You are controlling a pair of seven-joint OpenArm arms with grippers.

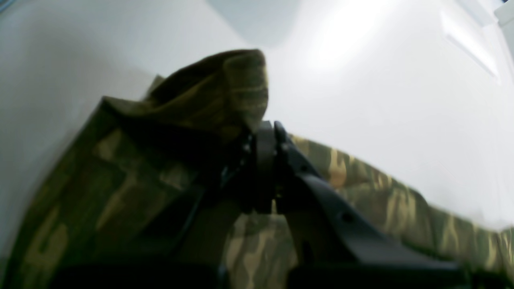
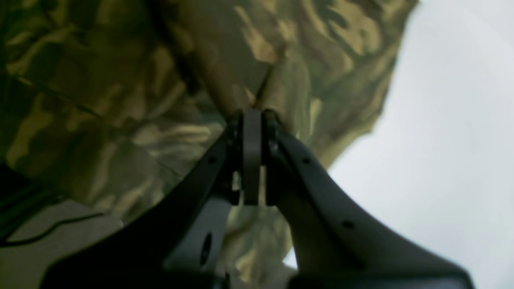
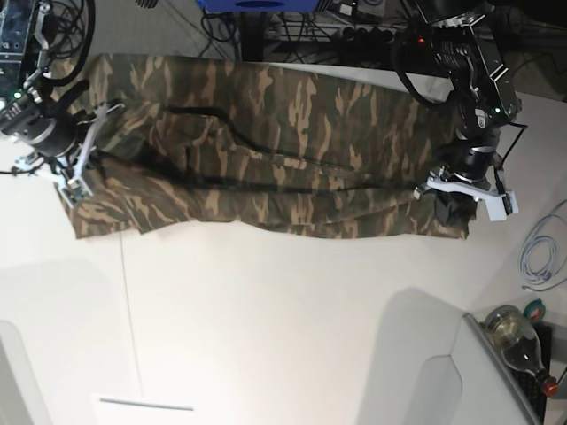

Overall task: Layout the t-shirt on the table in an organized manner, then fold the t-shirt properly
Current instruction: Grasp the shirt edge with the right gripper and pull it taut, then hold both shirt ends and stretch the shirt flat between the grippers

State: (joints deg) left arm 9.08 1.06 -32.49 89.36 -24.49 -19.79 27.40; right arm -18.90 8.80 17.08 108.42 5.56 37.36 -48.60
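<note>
The t-shirt (image 3: 266, 150) is stretched wide across the upper half of the base view, a long camouflage band running from the left edge almost to the right edge, on the white table (image 3: 266, 328). Its lower hem runs roughly level, with dark creases through the middle.

On the right of the base view, the left gripper (image 3: 454, 202) sits at the shirt's lower right corner. The left wrist view shows its jaws clenched tight on the cloth, a fold of camouflage (image 1: 225, 92) bunched up above the tips (image 1: 267, 132) and more cloth trailing off to the lower right, white table beyond.

On the left of the base view, the right gripper (image 3: 78, 181) is at the shirt's left end, near the lower left corner. From the right wrist view, its jaws are pressed together (image 2: 252, 120) with cloth pinched between them; the shirt (image 2: 140, 100) fills the upper left of that frame, drawn into pleats running toward the tips, and the white table shows on the right. Both wrist views are blurred.

A thin dark seam (image 3: 131, 310) crosses the table in the lower left of the base view. A bottle (image 3: 516, 341) lies in the lower right corner, with a coiled pale cable (image 3: 540, 257) just above it. Dark cables and gear line the top edge.
</note>
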